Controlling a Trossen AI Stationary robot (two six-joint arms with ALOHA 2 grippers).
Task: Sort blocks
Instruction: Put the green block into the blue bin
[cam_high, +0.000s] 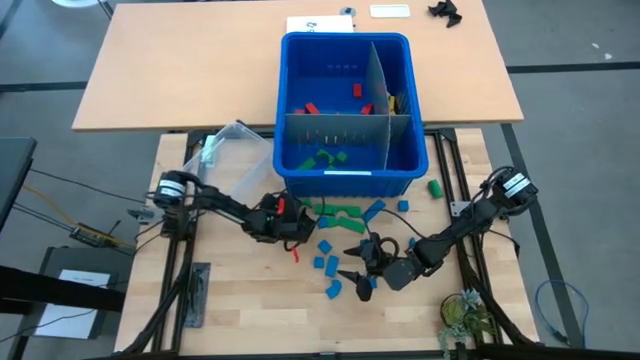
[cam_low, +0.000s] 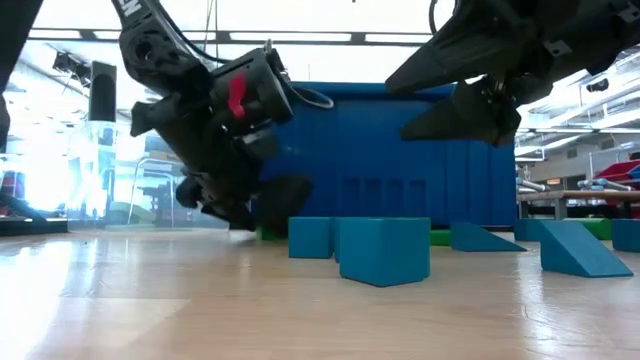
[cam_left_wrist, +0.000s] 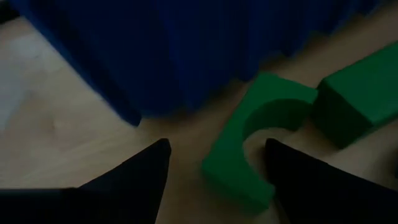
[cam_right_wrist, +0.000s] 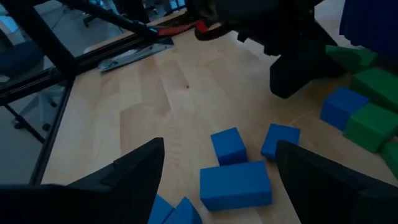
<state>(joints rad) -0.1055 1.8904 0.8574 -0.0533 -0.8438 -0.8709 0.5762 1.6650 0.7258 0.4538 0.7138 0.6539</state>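
Down low, the left pincer (cam_left_wrist: 214, 171) straddles a green arch block (cam_left_wrist: 261, 140) beside the blue bin (cam_high: 346, 110).
Its fingers stand apart around it; the right pincer (cam_right_wrist: 217, 165), spread wide, hovers over blue blocks (cam_right_wrist: 235, 185).

Robotics lab: wooden table (cam_high: 250, 320) on black metal frame (cam_high: 190, 295), ceiling strip lights (cam_low: 300, 37), cabling on floor.

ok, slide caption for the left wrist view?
Left gripper open around a green arch block beside the blue bin.
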